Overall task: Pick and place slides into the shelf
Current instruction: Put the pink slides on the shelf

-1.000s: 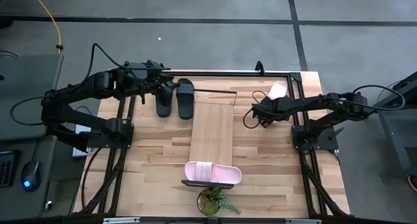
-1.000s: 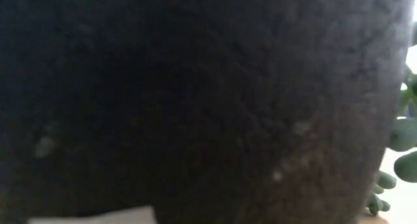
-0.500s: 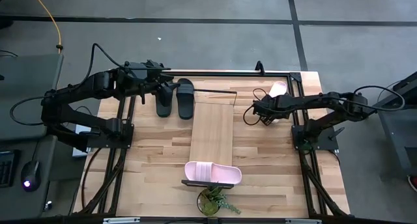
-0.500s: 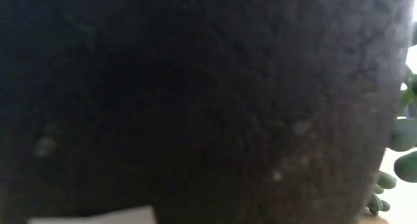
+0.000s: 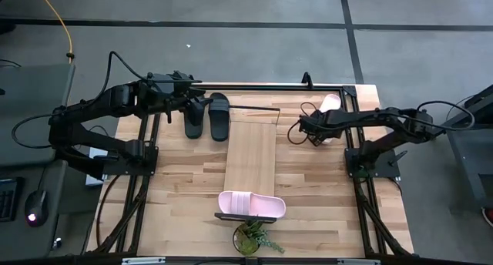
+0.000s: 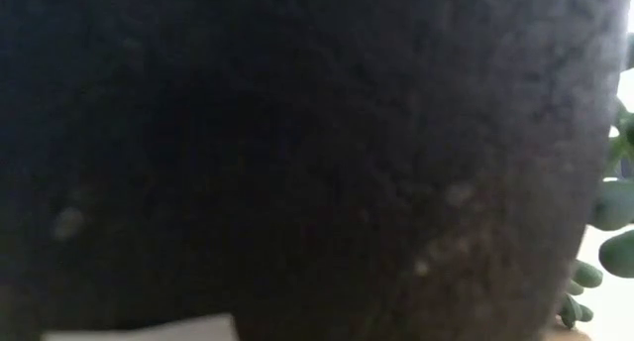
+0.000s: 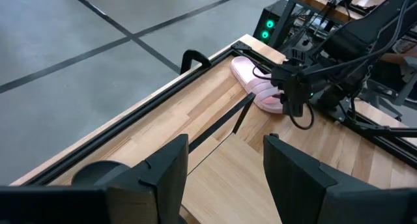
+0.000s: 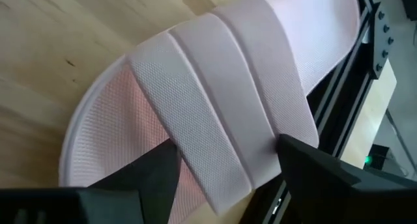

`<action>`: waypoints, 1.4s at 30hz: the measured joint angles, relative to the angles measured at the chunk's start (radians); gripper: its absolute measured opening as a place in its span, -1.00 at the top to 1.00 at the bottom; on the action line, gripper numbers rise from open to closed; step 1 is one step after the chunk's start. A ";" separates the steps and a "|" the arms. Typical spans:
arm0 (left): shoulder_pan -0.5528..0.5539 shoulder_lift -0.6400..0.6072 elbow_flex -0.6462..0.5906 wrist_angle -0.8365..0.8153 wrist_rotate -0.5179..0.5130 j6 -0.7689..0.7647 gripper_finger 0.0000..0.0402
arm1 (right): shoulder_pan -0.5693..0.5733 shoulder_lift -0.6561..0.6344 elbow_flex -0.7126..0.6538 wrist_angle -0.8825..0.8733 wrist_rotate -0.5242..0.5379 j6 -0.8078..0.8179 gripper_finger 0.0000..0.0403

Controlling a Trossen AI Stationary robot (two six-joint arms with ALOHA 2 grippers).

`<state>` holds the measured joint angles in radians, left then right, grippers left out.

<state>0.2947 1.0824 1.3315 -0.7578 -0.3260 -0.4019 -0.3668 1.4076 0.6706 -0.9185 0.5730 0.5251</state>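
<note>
One pale pink slide (image 5: 330, 103) lies on the table at the far right corner, beside the black frame bar. My right gripper (image 8: 228, 165) hangs over it, open, one finger on each side of its wide strap (image 8: 221, 100); I cannot tell whether it touches. The other pink slide (image 5: 252, 205) lies across the near end of the shelf (image 5: 250, 153). Two black slides (image 5: 208, 117) lie side by side on the table, left of the shelf's far end. My left gripper (image 7: 225, 178) waits open above them at the far left.
A potted plant (image 5: 254, 238) stands at the table's near edge; its dark pot (image 6: 297, 163) blocks the low view. Black frame rails (image 5: 308, 86) run along the table's far edge and sides. Bare wood lies on both sides of the shelf.
My right gripper has swung a little toward the table's far edge and covers more of the pink slide at the far right corner. The slide has kept its place.
</note>
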 joint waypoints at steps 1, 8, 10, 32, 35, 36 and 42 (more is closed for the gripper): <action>0.000 0.000 0.000 0.000 0.000 0.000 0.08 | 0.000 0.012 0.000 0.003 -0.006 -0.005 -0.13; 0.000 0.000 0.000 0.000 0.000 0.000 0.08 | 0.001 0.073 0.002 0.015 -0.045 0.015 0.46; 0.000 0.000 0.000 0.000 0.000 0.000 0.08 | 0.001 0.076 0.002 0.022 -0.059 0.021 0.66; 0.000 0.000 0.000 -0.001 -0.007 0.002 0.08 | 0.002 0.031 0.180 -0.115 -0.045 -0.008 1.00; 0.000 0.000 0.000 -0.001 -0.007 0.002 0.08 | 0.003 0.031 0.220 -0.135 -0.035 -0.010 1.00; 0.000 0.000 0.000 -0.002 -0.007 0.002 0.08 | 0.003 0.031 0.233 -0.147 -0.033 -0.010 1.00; 0.000 0.000 0.000 -0.004 -0.008 0.007 0.08 | 0.019 0.031 0.314 -0.205 -0.030 -0.034 1.00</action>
<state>0.2947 1.0824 1.3315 -0.7616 -0.3336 -0.3946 -0.3481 1.4383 0.9845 -1.1237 0.5427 0.4914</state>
